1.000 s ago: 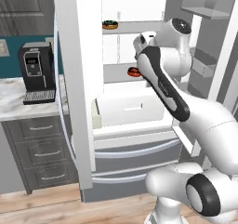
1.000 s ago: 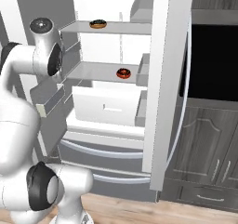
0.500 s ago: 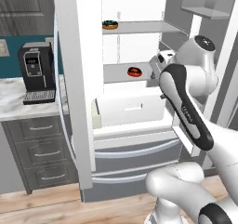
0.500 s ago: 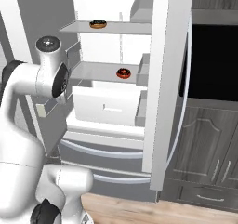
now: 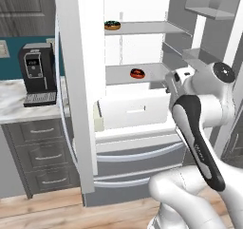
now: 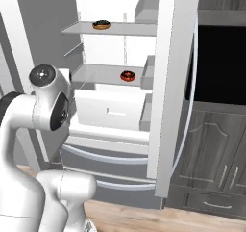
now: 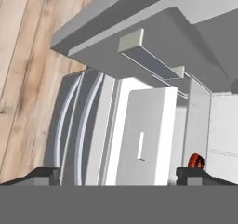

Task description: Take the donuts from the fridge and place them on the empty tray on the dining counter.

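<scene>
No readable text or labels anywhere

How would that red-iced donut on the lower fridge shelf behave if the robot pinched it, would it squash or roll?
The red-iced donut lies flat on the lower shelf, so it probably won't roll unless tipped on edge. It looks small, likely light. Being a pastry, it may dent under a firm pinch, and the icing could be slick. The open end effector looks wide enough to span it.
</scene>
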Tool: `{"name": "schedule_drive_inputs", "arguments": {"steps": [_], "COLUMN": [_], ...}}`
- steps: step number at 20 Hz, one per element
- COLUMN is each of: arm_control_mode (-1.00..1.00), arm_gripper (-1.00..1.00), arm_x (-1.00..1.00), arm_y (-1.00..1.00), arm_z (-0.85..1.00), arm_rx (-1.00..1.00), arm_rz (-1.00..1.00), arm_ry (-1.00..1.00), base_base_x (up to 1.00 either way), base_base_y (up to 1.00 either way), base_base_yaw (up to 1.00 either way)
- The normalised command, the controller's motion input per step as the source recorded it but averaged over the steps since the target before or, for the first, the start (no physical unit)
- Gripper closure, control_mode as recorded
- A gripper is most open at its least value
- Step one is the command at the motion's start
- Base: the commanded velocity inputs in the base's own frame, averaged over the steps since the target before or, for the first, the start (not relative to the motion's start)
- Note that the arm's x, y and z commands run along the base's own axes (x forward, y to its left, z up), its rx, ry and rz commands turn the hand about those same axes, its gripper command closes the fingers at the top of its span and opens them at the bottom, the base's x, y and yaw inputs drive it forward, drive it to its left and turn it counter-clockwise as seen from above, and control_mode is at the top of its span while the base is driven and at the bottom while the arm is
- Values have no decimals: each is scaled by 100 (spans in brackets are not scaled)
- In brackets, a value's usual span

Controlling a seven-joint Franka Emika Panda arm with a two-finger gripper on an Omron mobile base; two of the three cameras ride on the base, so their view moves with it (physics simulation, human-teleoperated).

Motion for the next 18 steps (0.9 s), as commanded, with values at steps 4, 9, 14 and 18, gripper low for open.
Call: {"name": "schedule_drive_inputs", "arguments": {"steps": [4, 9, 14, 18], "arm_control_mode": [100, 100, 100, 100], "arm_gripper": [-100, -100, -100, -100], "arm_x": [0, 0, 0, 0], "arm_y": [0, 0, 0, 0], "arm_z": [-11, 0, 0, 0], "arm_rx": [0, 0, 0, 0], "arm_rz": [-9, 0, 0, 0], "arm_ry": [-1, 0, 0, 0], "base_base_x": [1, 61, 99, 100], "base_base_y": [0, -11, -26, -25], "base_base_yaw": [-2, -2, 0, 0]}}
